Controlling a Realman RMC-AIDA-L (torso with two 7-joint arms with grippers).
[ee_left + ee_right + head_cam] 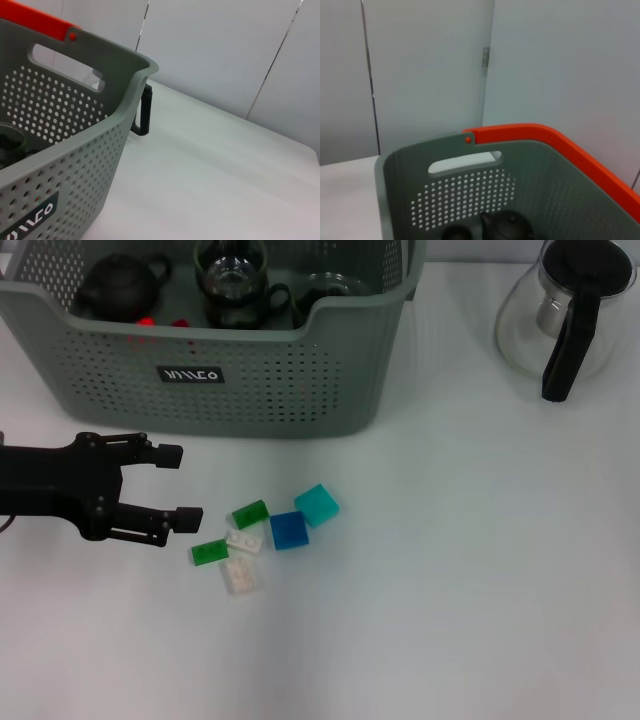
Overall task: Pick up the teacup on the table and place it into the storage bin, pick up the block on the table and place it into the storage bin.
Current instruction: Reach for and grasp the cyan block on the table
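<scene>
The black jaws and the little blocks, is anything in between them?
No. In the head view only bare white table separates the open left gripper from the nearest green block.

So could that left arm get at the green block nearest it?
Probably yes: the left gripper hangs open beside the green block, with only bare table between them.

Left gripper (178, 485) open, low over table (480, 570), left of the blocks: two green blocks (249, 514), two white blocks (244, 541), blue block (289, 530), teal block (317, 505). Storage bin (200, 360) behind holds dark teapot (120, 285) and glass cups (231, 275). Glass pitcher (565, 310) far right.
</scene>
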